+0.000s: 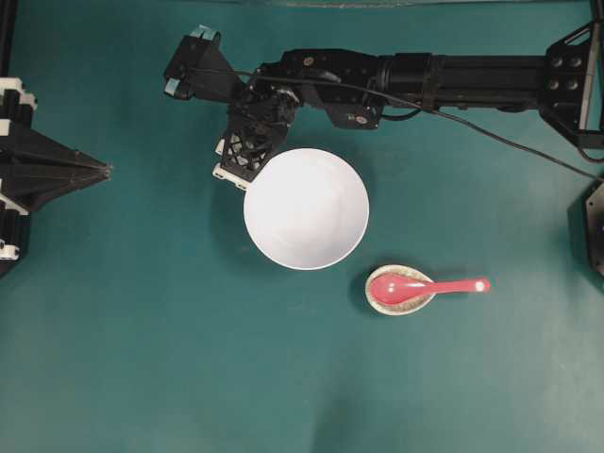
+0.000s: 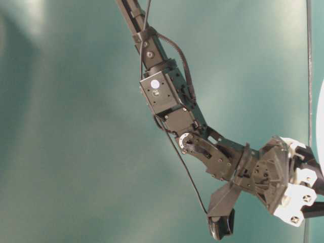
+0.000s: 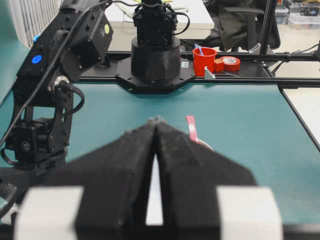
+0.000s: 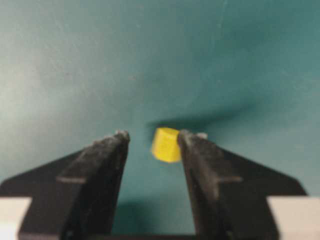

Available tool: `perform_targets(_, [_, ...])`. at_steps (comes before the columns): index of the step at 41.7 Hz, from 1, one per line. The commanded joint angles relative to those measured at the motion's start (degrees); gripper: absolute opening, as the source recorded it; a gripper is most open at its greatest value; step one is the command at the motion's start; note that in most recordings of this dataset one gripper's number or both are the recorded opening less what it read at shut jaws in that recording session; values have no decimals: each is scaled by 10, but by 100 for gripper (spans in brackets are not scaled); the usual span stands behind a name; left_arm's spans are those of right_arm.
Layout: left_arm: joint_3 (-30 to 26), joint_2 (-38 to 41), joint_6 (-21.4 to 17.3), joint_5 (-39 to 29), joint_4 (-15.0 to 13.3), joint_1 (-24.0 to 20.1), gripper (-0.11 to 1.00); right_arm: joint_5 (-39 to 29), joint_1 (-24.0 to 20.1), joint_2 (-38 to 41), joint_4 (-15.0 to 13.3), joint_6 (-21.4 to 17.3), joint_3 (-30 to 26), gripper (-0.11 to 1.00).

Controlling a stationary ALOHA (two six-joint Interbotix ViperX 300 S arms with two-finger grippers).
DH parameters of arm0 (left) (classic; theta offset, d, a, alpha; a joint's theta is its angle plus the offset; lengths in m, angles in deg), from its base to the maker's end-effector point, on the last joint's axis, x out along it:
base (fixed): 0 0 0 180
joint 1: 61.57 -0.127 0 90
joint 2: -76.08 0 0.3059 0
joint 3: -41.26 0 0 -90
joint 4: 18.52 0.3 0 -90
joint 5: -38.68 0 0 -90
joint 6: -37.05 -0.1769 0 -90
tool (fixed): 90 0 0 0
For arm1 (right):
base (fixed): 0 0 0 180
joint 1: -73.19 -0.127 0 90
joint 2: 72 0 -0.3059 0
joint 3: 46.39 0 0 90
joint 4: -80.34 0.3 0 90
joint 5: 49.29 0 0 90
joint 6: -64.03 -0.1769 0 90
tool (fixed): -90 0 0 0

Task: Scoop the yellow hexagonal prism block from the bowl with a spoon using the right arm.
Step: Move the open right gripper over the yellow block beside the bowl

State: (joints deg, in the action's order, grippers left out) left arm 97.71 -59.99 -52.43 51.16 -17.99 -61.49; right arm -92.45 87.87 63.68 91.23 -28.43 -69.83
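The yellow hexagonal prism block [image 4: 166, 145] lies on the teal table, not in the bowl. My right gripper [image 4: 152, 135] stands open around it, and the block sits close against the right-hand finger [image 4: 200, 160]. Seen from overhead, the right arm reaches across and the right gripper [image 1: 229, 162] points down just outside the upper-left rim of the white bowl [image 1: 307, 208], hiding the block. The bowl's inside shows nothing. The pinkish-red spoon [image 1: 415, 286] rests with its head in a small speckled dish [image 1: 377, 300], handle to the right. My left gripper [image 1: 104, 171] is shut and holds nothing.
The right arm's cable [image 1: 491, 132] trails over the table at the upper right. Beyond the table's far edge, the left wrist view shows the right arm's base [image 3: 155, 55], a red cup [image 3: 204, 60] and a tape roll [image 3: 231, 63].
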Motion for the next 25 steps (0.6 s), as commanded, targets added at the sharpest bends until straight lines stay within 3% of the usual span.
perform_targets(1, [-16, 4, 1, 6, 1, 1, 0, 3, -1, -11, 0, 1, -13, 50])
perform_targets(25, [-15, 5, 1, 5, 1, 1, 0, 7, -1, -4, -3, 18, -12, 50])
